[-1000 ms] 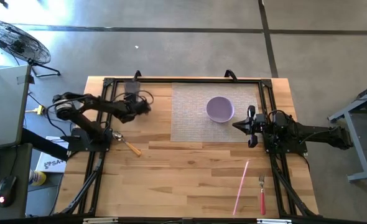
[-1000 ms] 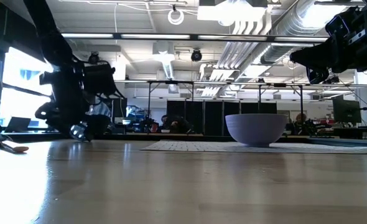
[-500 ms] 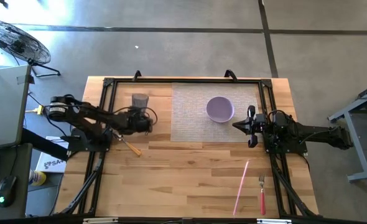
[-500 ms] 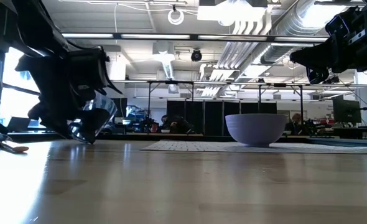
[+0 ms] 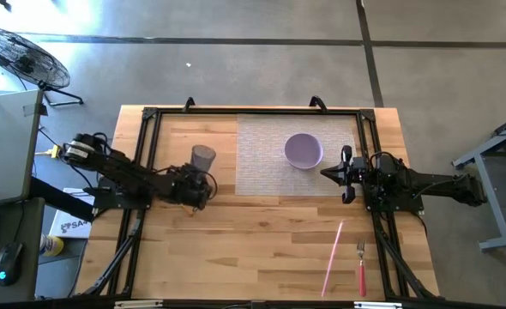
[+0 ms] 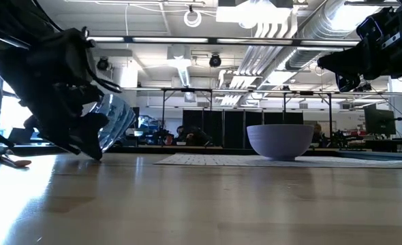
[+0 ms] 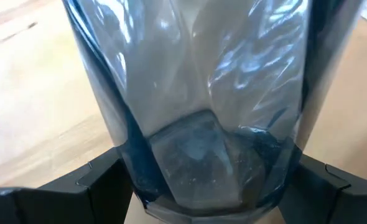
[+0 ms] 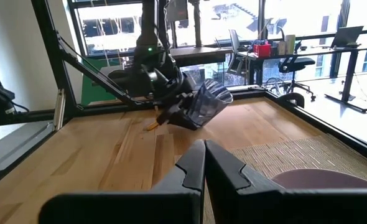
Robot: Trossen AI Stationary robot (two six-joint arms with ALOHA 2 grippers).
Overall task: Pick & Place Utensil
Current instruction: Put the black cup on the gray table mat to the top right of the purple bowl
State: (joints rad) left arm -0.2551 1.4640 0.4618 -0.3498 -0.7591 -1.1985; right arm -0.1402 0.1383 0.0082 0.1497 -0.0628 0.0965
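Note:
My left gripper (image 5: 195, 183) is shut on a clear plastic cup (image 5: 203, 157), which also shows in the left wrist view (image 7: 202, 93), on the table's left half. A wooden-handled spoon (image 6: 3, 160) lies on the wood by the left arm; in the high view the arm covers it. A purple bowl (image 5: 304, 150) stands on a woven placemat (image 5: 262, 167). A red-handled fork (image 5: 361, 268) and a pink stick (image 5: 333, 257) lie near the front right. My right gripper (image 5: 325, 172) hovers shut beside the bowl. My left gripper pinches the cup's wall near its base (image 7: 140, 180) between its two fingers (image 7: 99, 183), one on each side. The fingers slant down from the table's left. The cup is tilted, its mouth (image 8: 218, 93) pointing up and away from the gripper, and seems clear of the wood.
A black metal frame (image 5: 236, 110) runs round the table's edges. Bare wood stretches across the middle and near part of the table (image 5: 253, 249). A fan (image 5: 21, 56) and a desk stand on the floor beyond the left side.
My left gripper has swung from the far left corner toward the table's near edge and a little to the right, rolling as it went. It carried the cup along, which is now more upright. The arm now covers the spoon in the high view.

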